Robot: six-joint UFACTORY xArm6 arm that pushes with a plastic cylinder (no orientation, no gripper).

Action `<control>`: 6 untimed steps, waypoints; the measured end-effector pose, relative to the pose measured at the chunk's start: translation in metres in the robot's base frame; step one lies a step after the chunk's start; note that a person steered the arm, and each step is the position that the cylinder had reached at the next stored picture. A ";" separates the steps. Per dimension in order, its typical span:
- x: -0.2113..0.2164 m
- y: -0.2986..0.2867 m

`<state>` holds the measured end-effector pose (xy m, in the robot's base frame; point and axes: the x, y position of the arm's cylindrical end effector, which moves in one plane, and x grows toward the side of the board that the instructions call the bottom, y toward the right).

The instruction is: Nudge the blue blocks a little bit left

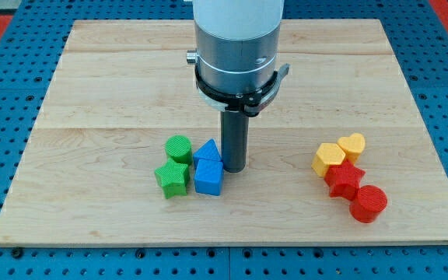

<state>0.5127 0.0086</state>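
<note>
Sitting at the lower centre of the wooden board [92, 85], a cluster of four blocks is gathering left of the rod. Going left to right, the green star [172, 178] is lying at the cluster's lower left, with the green cylinder [178, 148] just above it. Next, the blue triangle [207, 151] is sitting just behind the blue cube [208, 176], both touching each other. My tip [233, 169] is pressing against their right side; it is a plain rod with nothing to spread or pinch. Well apart at the lower right, the yellow hexagon [328, 159], yellow heart [352, 145], red star [344, 180] and red cylinder [369, 204] are huddling together.
</note>
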 end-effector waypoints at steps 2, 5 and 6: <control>-0.002 0.000; -0.002 0.000; -0.002 0.001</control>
